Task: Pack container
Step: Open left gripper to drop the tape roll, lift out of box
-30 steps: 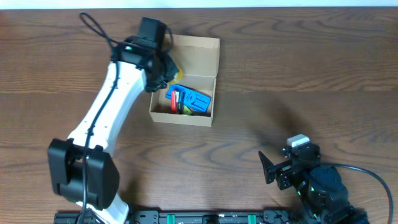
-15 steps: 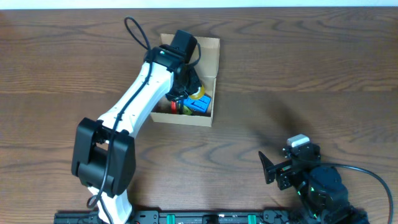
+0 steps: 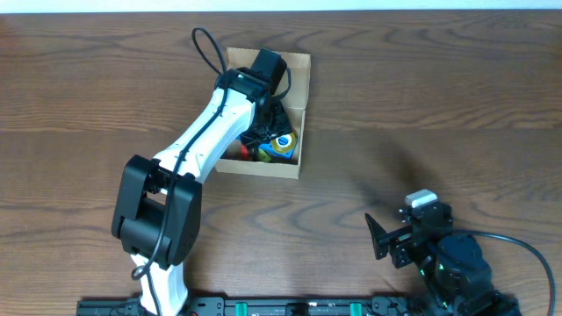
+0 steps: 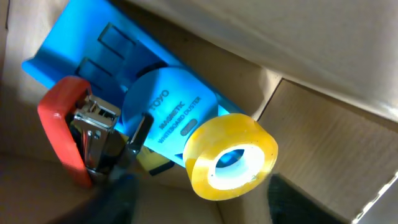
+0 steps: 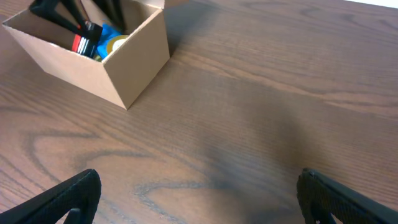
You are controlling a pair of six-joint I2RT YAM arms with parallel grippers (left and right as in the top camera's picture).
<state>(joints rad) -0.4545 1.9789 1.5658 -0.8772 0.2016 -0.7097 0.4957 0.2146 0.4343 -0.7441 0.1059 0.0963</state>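
Observation:
The container (image 3: 293, 74) is a tan cardboard box with its flap lid folded back, also seen at the top left of the right wrist view (image 5: 127, 70). My left gripper (image 3: 270, 133) reaches down inside it, jaws open (image 4: 205, 210). A yellow tape roll (image 4: 233, 163) lies free just beyond the fingertips (image 4: 118, 202), resting on a blue whiteboard duster (image 4: 163, 111) beside a red stapler (image 4: 65, 138). From overhead the roll (image 3: 283, 145) shows in the box's right half. My right gripper (image 3: 379, 237) hovers open over bare table near the front right (image 5: 208, 205), holding nothing.
The cardboard wall (image 4: 323, 124) stands close on the right of the left gripper. Brown wooden tabletop (image 3: 439, 114) stretches around the box. A black rail (image 3: 290, 307) runs along the table's front edge.
The left arm swung right from the box's left edge into the box with the yellow tape roll, then opened its jaws and let the roll go. The right arm stayed still.

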